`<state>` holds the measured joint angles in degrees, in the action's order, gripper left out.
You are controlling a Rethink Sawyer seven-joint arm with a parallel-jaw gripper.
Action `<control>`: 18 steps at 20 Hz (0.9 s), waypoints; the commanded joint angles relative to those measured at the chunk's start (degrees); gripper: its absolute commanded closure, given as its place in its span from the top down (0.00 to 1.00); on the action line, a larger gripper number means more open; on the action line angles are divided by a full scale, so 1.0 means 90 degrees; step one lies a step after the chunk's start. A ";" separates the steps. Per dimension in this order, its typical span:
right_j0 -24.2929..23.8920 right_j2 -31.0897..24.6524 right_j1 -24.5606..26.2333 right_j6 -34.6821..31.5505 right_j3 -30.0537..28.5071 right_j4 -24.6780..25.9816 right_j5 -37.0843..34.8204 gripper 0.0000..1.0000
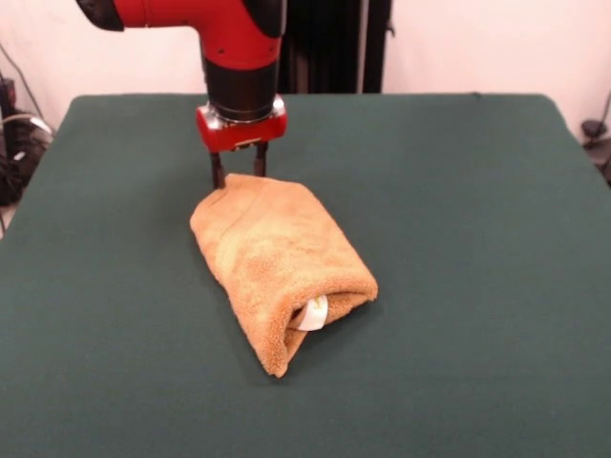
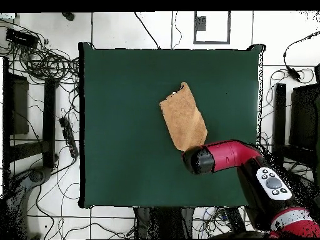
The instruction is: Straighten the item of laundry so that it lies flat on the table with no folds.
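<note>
My tool (image 1: 239, 173), fully open and holding nothing, stands at the upper end of the folded towel (image 1: 279, 267). Next I must pinch the top layer.

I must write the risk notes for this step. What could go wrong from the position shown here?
1. The gripper stands at the far end of the towel, whose layers are folded over; it may pinch several at once, so pulling drags the bundle without opening it.
2. The white tag sits inside the open end; a fold may stay hidden underneath.
</note>
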<state>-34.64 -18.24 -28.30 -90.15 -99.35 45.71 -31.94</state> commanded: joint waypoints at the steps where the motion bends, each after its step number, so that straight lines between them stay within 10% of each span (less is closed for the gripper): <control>1: 0.0334 -0.0490 0.0373 0.0809 0.0468 0.0587 0.0184 1.00; 3: 0.0304 -0.0517 0.0384 0.0787 0.0445 0.0603 0.0266 1.00; 4: 0.0334 -0.0503 0.0382 0.0753 0.0448 0.0646 0.0282 0.00; 18: 0.0531 -0.0513 0.0371 0.0616 0.0460 0.0849 0.0309 0.00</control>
<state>-33.91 -18.22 -28.66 -90.15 -98.47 49.06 -31.93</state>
